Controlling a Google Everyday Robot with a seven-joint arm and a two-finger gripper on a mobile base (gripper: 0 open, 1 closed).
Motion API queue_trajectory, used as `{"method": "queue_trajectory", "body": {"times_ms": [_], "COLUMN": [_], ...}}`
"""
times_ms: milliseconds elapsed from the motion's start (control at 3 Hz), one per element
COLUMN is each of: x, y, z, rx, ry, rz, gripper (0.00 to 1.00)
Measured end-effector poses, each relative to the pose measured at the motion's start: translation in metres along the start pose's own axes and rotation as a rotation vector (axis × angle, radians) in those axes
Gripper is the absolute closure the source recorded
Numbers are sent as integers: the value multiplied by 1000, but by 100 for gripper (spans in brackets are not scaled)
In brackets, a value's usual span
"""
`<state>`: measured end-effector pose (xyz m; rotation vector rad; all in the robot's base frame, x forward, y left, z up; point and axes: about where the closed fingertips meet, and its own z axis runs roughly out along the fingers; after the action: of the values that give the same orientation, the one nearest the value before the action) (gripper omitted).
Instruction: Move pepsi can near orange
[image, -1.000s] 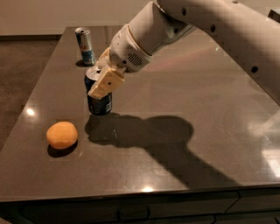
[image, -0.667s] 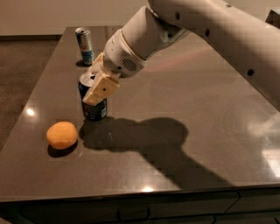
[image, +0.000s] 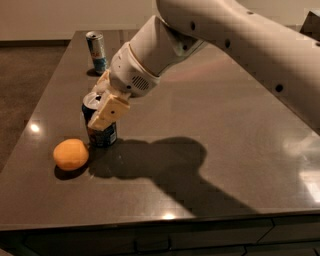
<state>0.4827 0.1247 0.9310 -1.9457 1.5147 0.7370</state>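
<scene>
The pepsi can (image: 103, 136), dark navy with a silver top, stands upright on the dark table (image: 210, 130), just right of the orange (image: 71, 154). A small gap shows between can and orange. My gripper (image: 102, 107) comes in from the upper right and is opening around the pepsi can; its near tan finger (image: 109, 111) lies across the can's front, the other finger is behind the can. The can's upper right side is hidden by the finger.
A slimmer silver and light-blue can (image: 96, 52) stands at the table's far left. The table's left edge runs close to the orange; its front edge is at the bottom. My arm's shadow falls across the middle.
My gripper has carried the pepsi can left and toward the front, closer to the orange. The orange and the slim can have not moved.
</scene>
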Motion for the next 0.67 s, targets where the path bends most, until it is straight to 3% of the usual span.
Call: {"method": "queue_trajectory", "body": {"times_ms": [333, 667], "x": [1, 0], "y": [4, 5], "z": [8, 9], "rx": [-24, -24], "ry": [7, 7], "rz": [9, 6], "gripper": [28, 5]}}
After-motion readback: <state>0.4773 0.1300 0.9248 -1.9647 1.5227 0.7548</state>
